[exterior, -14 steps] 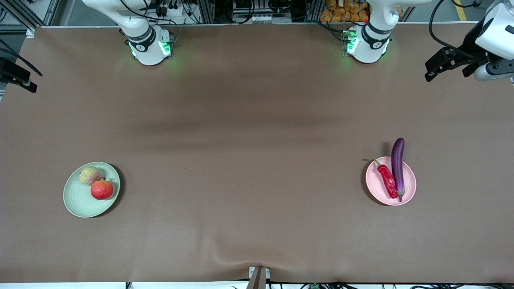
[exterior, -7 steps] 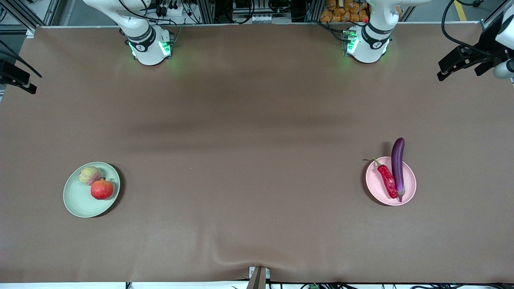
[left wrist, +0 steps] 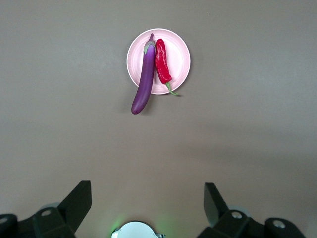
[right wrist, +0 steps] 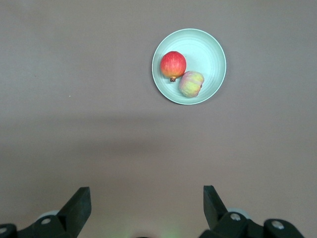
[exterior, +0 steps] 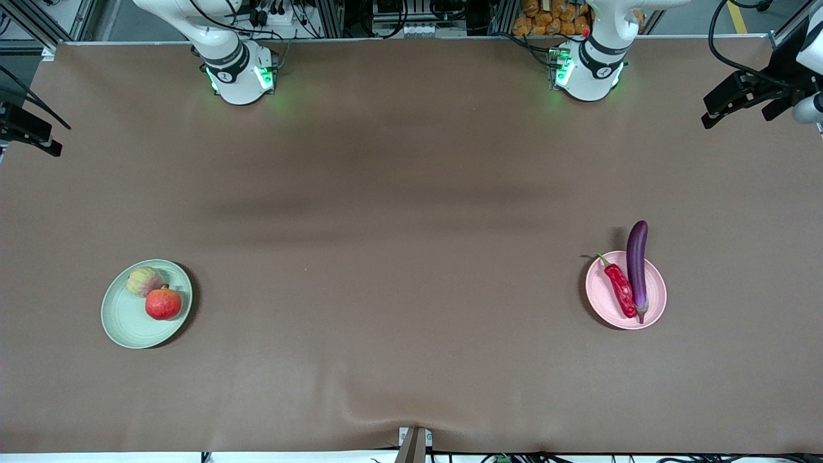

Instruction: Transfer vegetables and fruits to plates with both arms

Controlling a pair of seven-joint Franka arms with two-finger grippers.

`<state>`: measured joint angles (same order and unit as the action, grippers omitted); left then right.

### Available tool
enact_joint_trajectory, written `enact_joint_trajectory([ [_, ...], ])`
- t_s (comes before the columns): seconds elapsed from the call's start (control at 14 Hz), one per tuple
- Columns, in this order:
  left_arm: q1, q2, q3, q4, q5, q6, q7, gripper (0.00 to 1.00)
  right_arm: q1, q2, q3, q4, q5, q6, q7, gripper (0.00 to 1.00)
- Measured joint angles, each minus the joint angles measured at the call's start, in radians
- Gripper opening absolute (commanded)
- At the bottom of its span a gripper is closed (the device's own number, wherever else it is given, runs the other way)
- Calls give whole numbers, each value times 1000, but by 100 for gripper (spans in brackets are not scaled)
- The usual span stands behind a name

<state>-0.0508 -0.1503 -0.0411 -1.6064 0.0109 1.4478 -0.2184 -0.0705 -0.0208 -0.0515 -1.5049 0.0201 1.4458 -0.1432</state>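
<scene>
The pale green plate (exterior: 128, 325) lies toward the right arm's end of the table and holds the red fruit (exterior: 163, 303) and the yellow-green fruit (exterior: 144, 281). The pale pink plate (exterior: 654, 297) lies toward the left arm's end and holds the red chili (exterior: 620, 289) and the purple eggplant (exterior: 637, 263), whose end overhangs the rim. My left gripper (left wrist: 147, 198) is open and empty, high over the table's end (exterior: 733, 99). My right gripper (right wrist: 146, 198) is open and empty, high over the other end (exterior: 29, 128). The wrist views show the pink plate (left wrist: 179, 54) and the green plate (right wrist: 212, 52) from above.
The brown table cover has a raised wrinkle (exterior: 379, 411) near the front edge, by a small bracket (exterior: 415, 444). The right arm's base (exterior: 241, 74) and the left arm's base (exterior: 588, 71) stand at the table's edge farthest from the front camera.
My left gripper has drawn back toward the table's end and now holds still. My right gripper has shifted slightly. The plates and their contents have not moved.
</scene>
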Motion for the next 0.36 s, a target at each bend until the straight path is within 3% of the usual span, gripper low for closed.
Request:
enact_joint_trajectory([
  [0.36, 2, 0, 2, 0, 0, -3, 36, 100, 0, 1, 5, -6, 4, 0, -3, 100],
])
